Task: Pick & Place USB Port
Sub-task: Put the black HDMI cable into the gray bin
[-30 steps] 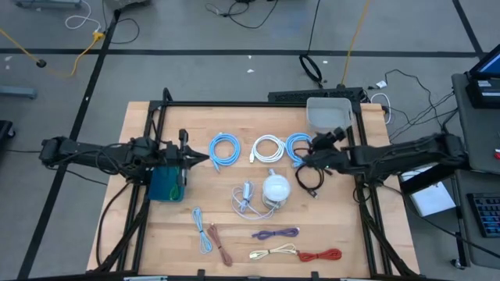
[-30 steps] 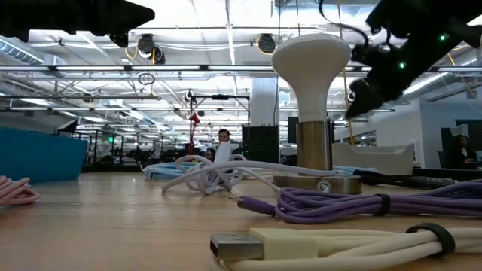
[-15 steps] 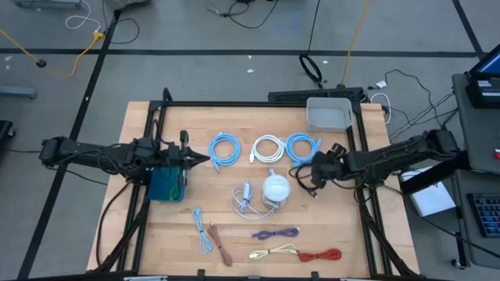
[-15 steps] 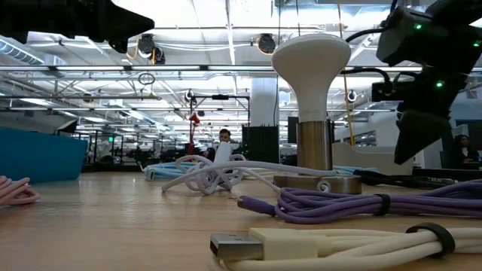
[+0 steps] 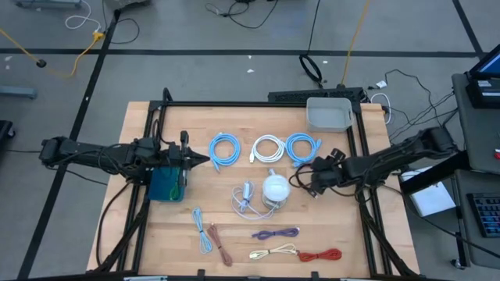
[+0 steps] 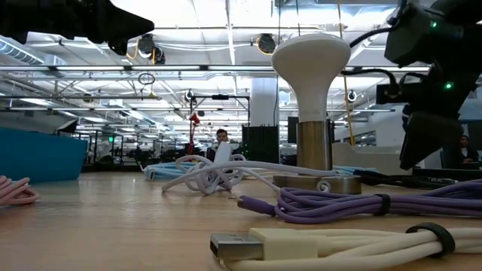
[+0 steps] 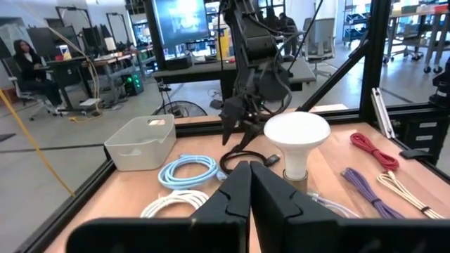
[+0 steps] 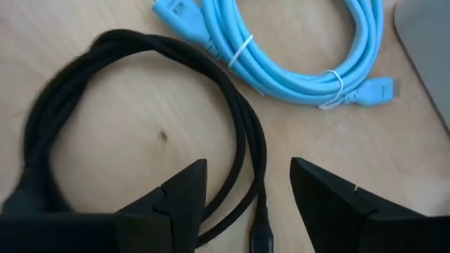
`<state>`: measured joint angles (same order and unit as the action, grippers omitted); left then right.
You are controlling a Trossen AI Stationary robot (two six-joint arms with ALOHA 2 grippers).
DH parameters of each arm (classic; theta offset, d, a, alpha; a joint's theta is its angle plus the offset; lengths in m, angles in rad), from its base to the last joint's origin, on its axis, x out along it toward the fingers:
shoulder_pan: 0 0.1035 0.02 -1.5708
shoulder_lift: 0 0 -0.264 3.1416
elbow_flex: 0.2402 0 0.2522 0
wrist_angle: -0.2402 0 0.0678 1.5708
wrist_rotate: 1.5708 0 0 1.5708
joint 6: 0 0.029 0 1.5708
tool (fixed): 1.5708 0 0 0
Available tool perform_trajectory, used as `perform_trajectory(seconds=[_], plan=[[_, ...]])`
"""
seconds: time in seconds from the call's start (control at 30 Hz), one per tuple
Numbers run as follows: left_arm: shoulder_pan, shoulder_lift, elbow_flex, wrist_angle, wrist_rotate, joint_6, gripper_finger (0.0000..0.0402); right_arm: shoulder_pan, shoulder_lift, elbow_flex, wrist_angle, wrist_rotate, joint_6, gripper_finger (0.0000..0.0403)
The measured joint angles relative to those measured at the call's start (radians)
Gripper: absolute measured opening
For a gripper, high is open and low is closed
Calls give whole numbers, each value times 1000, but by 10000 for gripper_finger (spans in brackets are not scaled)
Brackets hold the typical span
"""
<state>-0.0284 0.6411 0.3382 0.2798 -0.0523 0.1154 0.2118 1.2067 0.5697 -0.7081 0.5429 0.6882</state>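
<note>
Lowered since a second ago, the right gripper (image 5: 311, 179) now hangs just over the black cable (image 5: 305, 178), having swung from the blue coil at the table's 1 o'clock down toward 3 o'clock. Its arm reaches in level from the right edge, and its fingers (image 8: 172, 193) stand apart, straddling a strand of the black cable (image 8: 148, 126) without touching it. A light-blue cable coil (image 8: 302, 60) lies just beyond, beside the grey bin (image 5: 329, 113). The white lamp (image 5: 275, 187) stands near the gripper at the table's centre, a loose white cord coiled to its left. The left gripper (image 5: 205, 159) waits at 9 o'clock above the teal bin (image 5: 167, 186), its fingers (image 7: 271, 193) pressed together on nothing, unmoved from a second earlier. Purple (image 5: 275, 232), cream (image 5: 273, 251) and red (image 5: 320, 254) cables lie bundled at 6 o'clock.
</note>
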Motion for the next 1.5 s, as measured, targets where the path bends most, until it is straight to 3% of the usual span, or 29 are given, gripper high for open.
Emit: perform_trajectory(seconds=[0.3, 0.5, 0.63, 0.77, 0.83, 1.1, 1.3, 1.5], plan=[[0, 0, 0, 0, 1, -6, 3, -48, 124, -60, 152, 7, -21, 197], [0, 0, 0, 0, 1, -6, 18, -60, 145, -67, 159, 4, -2, 188], [0, 0, 0, 1, 1, -7, 10, -60, 147, -68, 159, 4, 36, 133], [0, 0, 0, 1, 1, -9, 4, -55, 148, -69, 159, 5, 67, 33], [0, 0, 0, 1, 1, -10, 10, -46, 148, -70, 161, 29, 92, 16], [0, 0, 0, -8, 0, -13, 3, 10, 123, -71, 97, 101, 301, 4], [0, 0, 0, -18, -19, -13, 15, 76, 73, 18, -1, 118, 432, 1], [0, 0, 0, -24, -27, -13, 3, 155, 59, 205, -204, 303, 532, 1]])
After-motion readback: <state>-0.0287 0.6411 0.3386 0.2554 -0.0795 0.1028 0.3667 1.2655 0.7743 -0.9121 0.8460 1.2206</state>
